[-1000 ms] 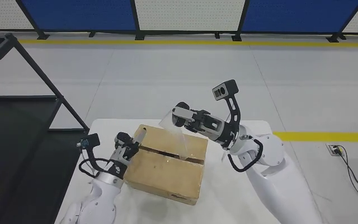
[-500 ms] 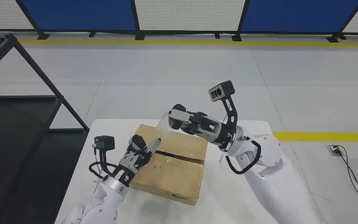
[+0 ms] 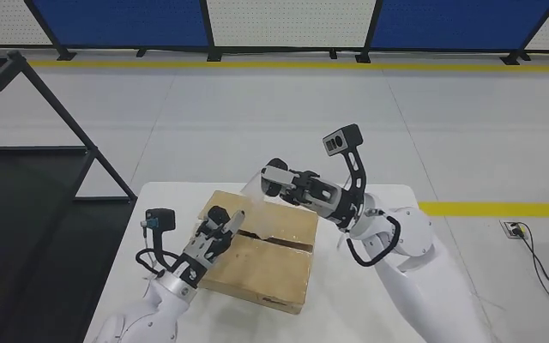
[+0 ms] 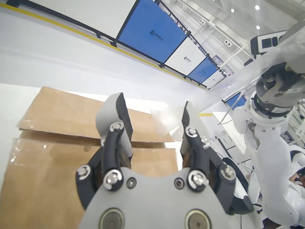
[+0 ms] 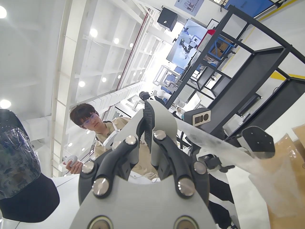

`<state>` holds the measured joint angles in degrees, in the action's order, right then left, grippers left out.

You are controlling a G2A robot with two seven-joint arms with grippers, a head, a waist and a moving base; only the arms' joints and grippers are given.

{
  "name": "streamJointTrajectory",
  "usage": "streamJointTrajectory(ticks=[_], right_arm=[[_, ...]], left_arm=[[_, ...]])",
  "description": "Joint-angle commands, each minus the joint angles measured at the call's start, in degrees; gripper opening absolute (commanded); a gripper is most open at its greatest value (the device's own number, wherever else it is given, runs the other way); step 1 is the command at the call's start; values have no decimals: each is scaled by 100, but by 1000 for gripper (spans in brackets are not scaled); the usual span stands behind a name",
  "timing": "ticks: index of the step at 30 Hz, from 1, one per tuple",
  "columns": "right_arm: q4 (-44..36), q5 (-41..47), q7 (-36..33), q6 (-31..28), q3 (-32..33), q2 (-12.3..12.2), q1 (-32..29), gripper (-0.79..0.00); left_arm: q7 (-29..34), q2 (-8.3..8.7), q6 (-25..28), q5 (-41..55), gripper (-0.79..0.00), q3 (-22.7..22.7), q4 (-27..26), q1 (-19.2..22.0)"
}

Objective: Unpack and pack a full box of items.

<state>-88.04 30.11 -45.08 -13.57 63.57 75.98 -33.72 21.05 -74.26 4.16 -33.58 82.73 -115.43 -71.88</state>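
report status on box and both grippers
Left gripper open above the brown cardboard box. Right gripper shut on a clear plastic tape strip running down to the box top. Flaps down.

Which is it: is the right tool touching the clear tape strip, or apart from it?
Touching. The right wrist view shows the right tool shut on the tape strip, which runs from it toward the cardboard box.

- I see the box (image 3: pixel 262 266) as plain brown cardboard.
- The film (image 5: pixel 209 141) is cloudy, see-through white.
- The left gripper (image 4: pixel 153 113) and right gripper (image 5: pixel 152 110) are light grey with black links.
- The table (image 3: pixel 339 300) is white.
- The panels (image 3: pixel 120 21) alternate blue and dotted white.
- A yellow line (image 3: pixel 257 64) crosses the pale grey floor.
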Motion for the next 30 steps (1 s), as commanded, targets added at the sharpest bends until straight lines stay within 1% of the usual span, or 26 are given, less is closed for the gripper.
streamJointTrajectory(ticks=[1,7,11,17,22,30], right_arm=[[-3,0,-9,3,13,1,-7,-785],[10,20,-48,14,19,9,-9,-785],[30,37,-101,20,22,14,3,-785],[70,60,-147,30,-19,32,41,-785],[129,82,-166,6,-62,53,81,-785],[192,129,-218,-32,-68,72,97,-785]], left_arm=[[-47,8,-22,24,-286,74,-40,-49],[-163,21,-64,150,-308,216,-105,-83],[-102,37,-43,128,-323,272,-54,-33],[269,65,214,114,-339,92,-26,4],[219,63,228,23,-348,-84,48,94],[338,73,233,-37,-379,-253,150,209]])
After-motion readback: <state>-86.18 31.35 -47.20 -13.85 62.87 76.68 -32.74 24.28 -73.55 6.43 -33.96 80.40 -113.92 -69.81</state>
